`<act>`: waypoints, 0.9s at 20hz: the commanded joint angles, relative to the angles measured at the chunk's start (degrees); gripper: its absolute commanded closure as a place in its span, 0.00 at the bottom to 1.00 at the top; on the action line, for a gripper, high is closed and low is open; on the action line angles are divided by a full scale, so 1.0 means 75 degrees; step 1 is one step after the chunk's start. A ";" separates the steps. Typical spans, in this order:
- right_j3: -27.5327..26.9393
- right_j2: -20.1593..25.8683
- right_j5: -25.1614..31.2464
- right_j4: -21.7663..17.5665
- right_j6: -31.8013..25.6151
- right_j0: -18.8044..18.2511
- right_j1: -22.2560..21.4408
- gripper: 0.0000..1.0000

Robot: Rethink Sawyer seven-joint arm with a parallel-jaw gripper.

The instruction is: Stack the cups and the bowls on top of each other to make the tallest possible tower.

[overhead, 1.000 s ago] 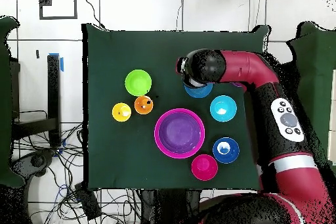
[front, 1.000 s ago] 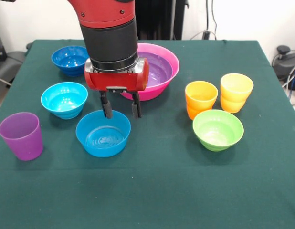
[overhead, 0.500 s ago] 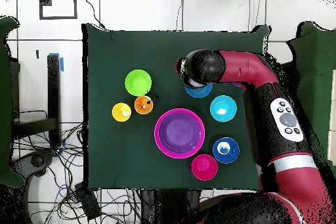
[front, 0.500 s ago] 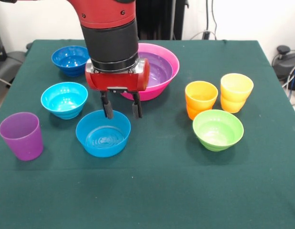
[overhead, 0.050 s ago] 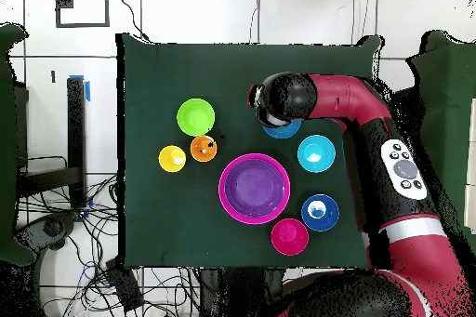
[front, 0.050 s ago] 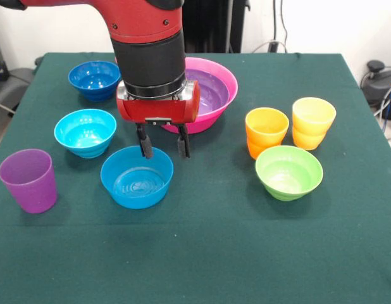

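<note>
Under the spread gripper (front, 0.050 s ago: 164,145) sits a round, ridged mid-blue bowl (front, 0.050 s ago: 136,177).

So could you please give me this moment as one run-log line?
pincer: open, over right rim of mid blue bowl | holding: nothing | tower: purple bowl nested in hot-pink bowl
</note>
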 commanded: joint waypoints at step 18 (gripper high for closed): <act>0.0161 0.0078 -0.0301 -0.0834 -0.1698 0.0055 0.1005 0.00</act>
